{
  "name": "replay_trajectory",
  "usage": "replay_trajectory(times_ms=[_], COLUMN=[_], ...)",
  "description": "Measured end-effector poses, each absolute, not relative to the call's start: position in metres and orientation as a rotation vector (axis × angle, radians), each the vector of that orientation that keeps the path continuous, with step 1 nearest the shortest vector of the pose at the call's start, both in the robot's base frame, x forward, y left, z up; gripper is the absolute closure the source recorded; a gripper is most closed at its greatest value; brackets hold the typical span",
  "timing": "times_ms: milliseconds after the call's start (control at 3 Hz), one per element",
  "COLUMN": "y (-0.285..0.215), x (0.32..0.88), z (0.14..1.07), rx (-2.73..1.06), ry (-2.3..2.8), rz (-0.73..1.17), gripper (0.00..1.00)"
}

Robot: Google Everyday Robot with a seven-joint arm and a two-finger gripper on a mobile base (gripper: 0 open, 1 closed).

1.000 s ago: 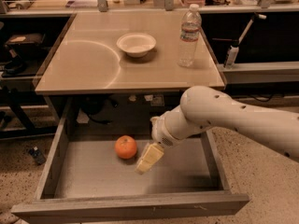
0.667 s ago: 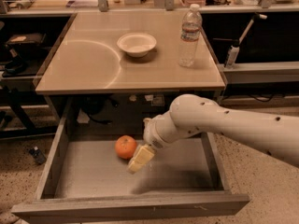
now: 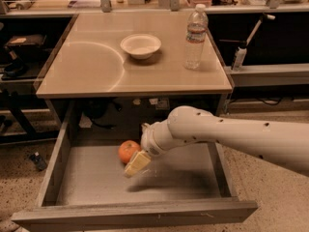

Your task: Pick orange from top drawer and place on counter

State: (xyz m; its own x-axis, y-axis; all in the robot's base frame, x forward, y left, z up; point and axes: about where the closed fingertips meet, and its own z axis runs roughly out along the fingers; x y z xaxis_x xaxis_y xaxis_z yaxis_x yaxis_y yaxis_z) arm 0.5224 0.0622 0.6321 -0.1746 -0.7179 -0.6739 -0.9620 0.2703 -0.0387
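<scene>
Gripper (image 3: 137, 163): low in drawer (image 3: 145, 214), against orange (image 3: 127, 150); open
Orange: on drawer floor, not lifted
Left: grasp, lift, set on counter (image 3: 91, 66)

One orange (image 3: 128, 150), bowl (image 3: 140, 45), bottle (image 3: 195, 37); one gripper (image 3: 135, 162) in drawer (image 3: 145, 214)
</scene>
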Motion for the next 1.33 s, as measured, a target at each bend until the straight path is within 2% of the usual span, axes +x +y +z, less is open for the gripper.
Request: replay_trajectory(times_ms=[1000,1333], y=[0.083,0.086], x=[0.526,0.526], z=[0.616,0.616], rx=[-1.451,-1.447], ry=[1.952,1.951], rz=[0.634,0.642], gripper=[0.0,0.08])
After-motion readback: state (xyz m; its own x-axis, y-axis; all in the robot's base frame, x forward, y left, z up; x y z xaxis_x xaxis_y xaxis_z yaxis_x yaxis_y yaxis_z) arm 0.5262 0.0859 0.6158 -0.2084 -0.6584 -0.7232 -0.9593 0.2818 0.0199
